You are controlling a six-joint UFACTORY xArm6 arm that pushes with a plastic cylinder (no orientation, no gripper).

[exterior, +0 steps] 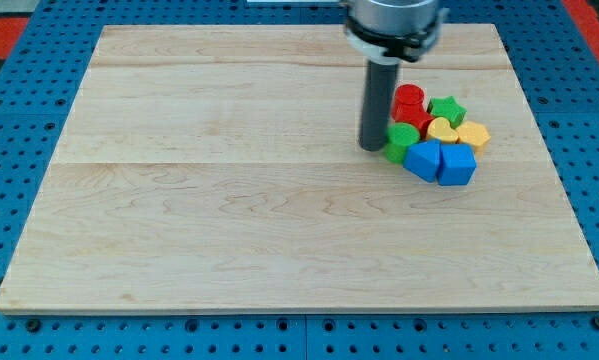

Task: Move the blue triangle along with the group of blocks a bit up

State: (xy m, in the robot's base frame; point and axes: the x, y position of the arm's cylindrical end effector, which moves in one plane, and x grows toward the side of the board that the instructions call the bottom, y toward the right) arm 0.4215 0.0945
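Tip (372, 148) upright, beside green block (402, 141).

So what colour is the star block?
Green. The star block sits at the cluster's top right in the camera view.

My arm enters from the view's top, right of centre, its grey and black collar cut off by the frame edge, and the straight dark rod hangs upright below it with my tip (372, 149) down on the board in the view's upper right part.
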